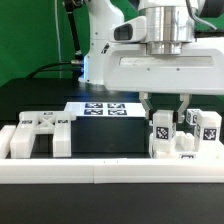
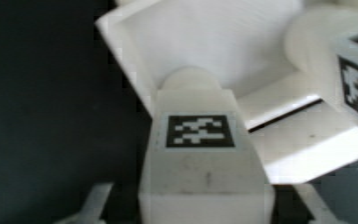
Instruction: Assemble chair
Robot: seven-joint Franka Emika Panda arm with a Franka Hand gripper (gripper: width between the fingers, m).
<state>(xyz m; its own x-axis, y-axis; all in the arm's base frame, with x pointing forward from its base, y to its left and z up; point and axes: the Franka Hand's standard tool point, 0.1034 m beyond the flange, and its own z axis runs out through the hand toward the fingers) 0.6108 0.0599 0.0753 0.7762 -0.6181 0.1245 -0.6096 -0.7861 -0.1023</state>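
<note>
My gripper (image 1: 165, 112) hangs over the right end of the table, its two fingers down on either side of an upright white tagged chair leg block (image 1: 160, 132). In the wrist view that leg block (image 2: 202, 140) fills the space between the jaws of the gripper (image 2: 202, 196), its square tag facing the camera, and the jaws look shut on it. A flat white slab (image 2: 194, 45) lies just beyond it. More tagged chair blocks (image 1: 205, 126) stand at the exterior view's right. A larger white chair piece (image 1: 35, 136) sits at the exterior view's left.
The marker board (image 1: 105, 110) lies flat at the middle back. A long white border rail (image 1: 110, 172) runs along the front edge. Bare black table top lies between the left piece and the gripper.
</note>
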